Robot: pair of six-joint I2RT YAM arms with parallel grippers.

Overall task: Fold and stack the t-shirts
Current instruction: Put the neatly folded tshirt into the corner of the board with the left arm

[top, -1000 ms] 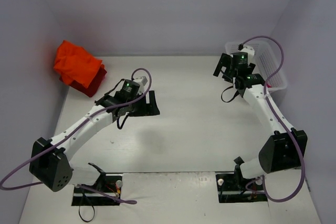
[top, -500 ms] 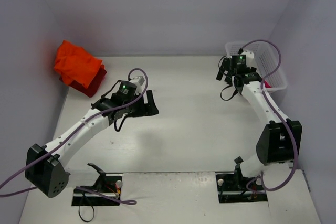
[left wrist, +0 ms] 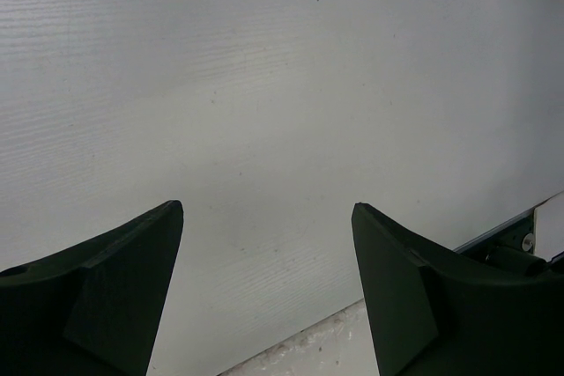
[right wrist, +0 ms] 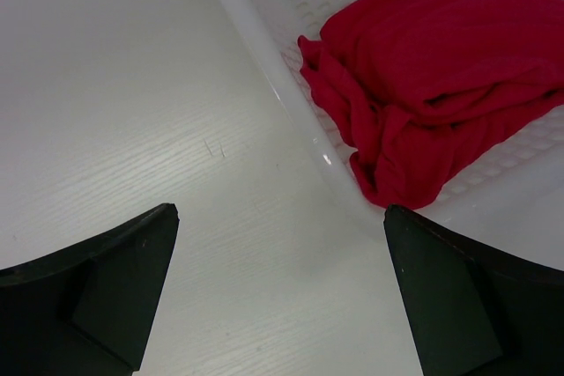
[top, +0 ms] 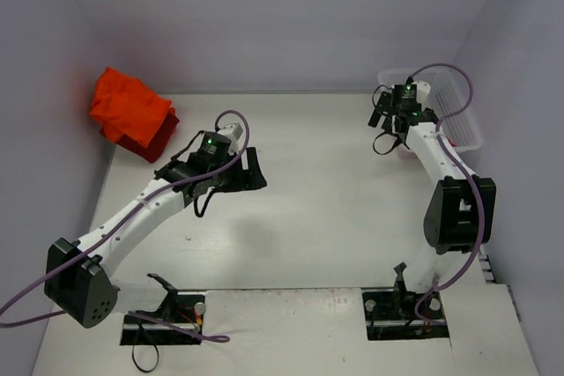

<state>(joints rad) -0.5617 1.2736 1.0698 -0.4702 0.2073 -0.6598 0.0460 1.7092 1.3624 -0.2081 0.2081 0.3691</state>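
Observation:
A bright orange t-shirt (top: 129, 104) lies folded on top of a dark red t-shirt (top: 160, 141) at the table's far left. A crimson-pink t-shirt (right wrist: 432, 77) lies crumpled inside the white mesh basket (right wrist: 254, 40). My right gripper (right wrist: 280, 209) hangs open over the table just beside the basket's rim, with nothing between its fingers. In the top view the right gripper (top: 382, 113) is at the basket's left side. My left gripper (top: 251, 171) is open over the bare table left of centre, and the left wrist view shows its jaws (left wrist: 267, 207) empty.
The basket (top: 461, 122) stands at the back right against the wall. Purple walls close in the table on the left, back and right. The table's near edge with a metal strip (left wrist: 493, 237) shows in the left wrist view.
My right arm has moved down and slightly right, its gripper already at the basket. The left arm has shifted only slightly. Both grippers stay open.

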